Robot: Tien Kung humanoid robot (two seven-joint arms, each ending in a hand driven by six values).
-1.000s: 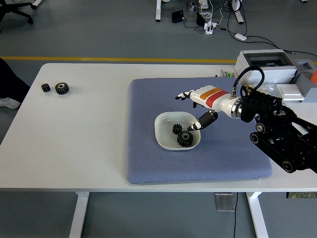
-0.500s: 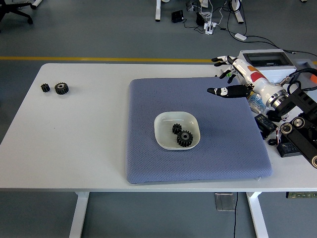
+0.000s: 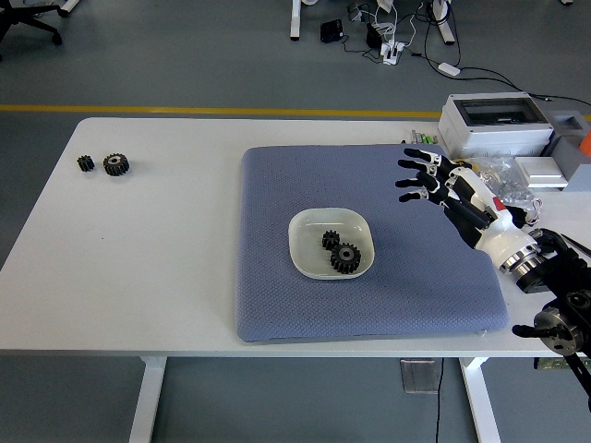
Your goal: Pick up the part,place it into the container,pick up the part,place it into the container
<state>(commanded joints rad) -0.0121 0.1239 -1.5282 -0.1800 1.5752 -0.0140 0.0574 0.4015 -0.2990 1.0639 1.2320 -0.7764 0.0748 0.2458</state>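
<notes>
A white bowl (image 3: 305, 233) sits in the middle of a blue-grey mat (image 3: 277, 295). Two black gears (image 3: 340, 252) lie inside it, toward its right side. Two more black gears, a small one (image 3: 85, 163) and a larger one (image 3: 115, 164), rest on the bare table at the far left. My right hand (image 3: 427, 178) hovers over the mat's right part, up and to the right of the bowl, fingers spread and holding nothing. The left arm is out of view.
A white box (image 3: 494, 125) and cables lie at the table's right rear, beside the mat. A small bag of parts (image 3: 503, 180) lies near the right forearm. The white table (image 3: 148, 268) stretches left of the mat.
The right hand pulled away from the bowl, swung up toward the white box, and has now risen further and come nearer over the mat's right side. The gears in the bowl stayed put.
</notes>
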